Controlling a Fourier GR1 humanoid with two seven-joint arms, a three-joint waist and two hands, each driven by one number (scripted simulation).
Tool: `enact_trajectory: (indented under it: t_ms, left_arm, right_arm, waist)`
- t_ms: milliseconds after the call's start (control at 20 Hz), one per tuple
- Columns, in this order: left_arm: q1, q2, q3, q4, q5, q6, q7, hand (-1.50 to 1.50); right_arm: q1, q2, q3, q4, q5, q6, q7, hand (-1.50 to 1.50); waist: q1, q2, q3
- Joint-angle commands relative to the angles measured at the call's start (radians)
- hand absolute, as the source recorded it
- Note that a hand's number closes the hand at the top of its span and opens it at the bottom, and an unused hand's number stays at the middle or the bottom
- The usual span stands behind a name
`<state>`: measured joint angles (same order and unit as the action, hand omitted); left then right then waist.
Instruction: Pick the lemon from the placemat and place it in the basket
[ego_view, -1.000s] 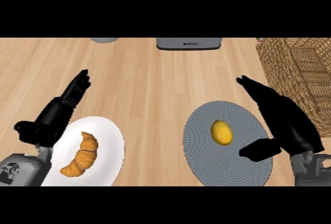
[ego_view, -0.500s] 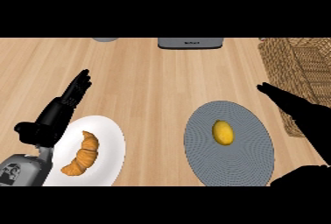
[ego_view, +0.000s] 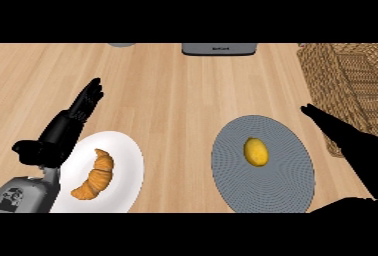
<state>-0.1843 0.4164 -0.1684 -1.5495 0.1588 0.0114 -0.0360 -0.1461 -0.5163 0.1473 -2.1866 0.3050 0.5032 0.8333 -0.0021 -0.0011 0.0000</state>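
The yellow lemon (ego_view: 256, 151) lies near the middle of a round grey placemat (ego_view: 258, 185) at lower right. The wicker basket (ego_view: 347, 85) stands at the right edge, behind the placemat. My right hand (ego_view: 347, 142) shows as a dark shape right of the placemat, fingers straight and pointing up-left, apart from the lemon; its thumb shows at the bottom right corner. My left hand (ego_view: 66, 127) rests open at the left, fingers up, beside the white plate.
A white plate (ego_view: 122, 165) with a croissant (ego_view: 96, 175) sits at lower left. A grey appliance (ego_view: 220, 48) stands at the counter's back edge, with a grey object (ego_view: 122, 44) further left.
My right hand has moved right and toward the lower edge, away from the placemat's rim. The lemon and the left hand have stayed put.
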Motion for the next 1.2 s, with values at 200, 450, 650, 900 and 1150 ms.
enact_trajectory:
  t_ms: [200, 450, 650, 900, 1150]
  left_arm:
    - [-0.028, -0.014, 0.038, -0.046, 0.004, -0.05, 0.101, 0.0]
    - [0.004, -0.064, 0.033, -0.036, -0.065, -0.035, 0.064, 0.0]
    - [-0.019, -0.046, 0.121, 0.026, -0.055, -0.118, 0.023, 0.0]
    - [0.014, -0.107, 0.107, -0.038, -0.101, -0.112, 0.051, 0.0]
    - [0.069, -0.114, 0.131, -0.091, -0.11, -0.141, 0.065, 0.0]
  right_arm:
    - [0.038, 0.174, 0.139, 0.194, 0.281, -0.192, -0.177, -1.5]
    - [0.086, 0.169, 0.112, 0.383, 0.373, -0.288, -0.411, -1.5]
    - [0.073, 0.213, 0.095, 0.398, 0.417, -0.302, -0.41, -1.5]
    - [0.062, 0.251, 0.077, 0.513, 0.446, -0.338, -0.53, -1.5]
    - [0.054, 0.242, 0.018, 0.442, 0.396, -0.265, -0.551, -1.5]
  waist:
    - [0.008, 0.001, 0.001]
    - [0.005, 0.002, 0.001]
    - [0.001, 0.001, 0.0]
    - [0.003, 0.001, 0.0]
    - [0.004, 0.0, 0.0]
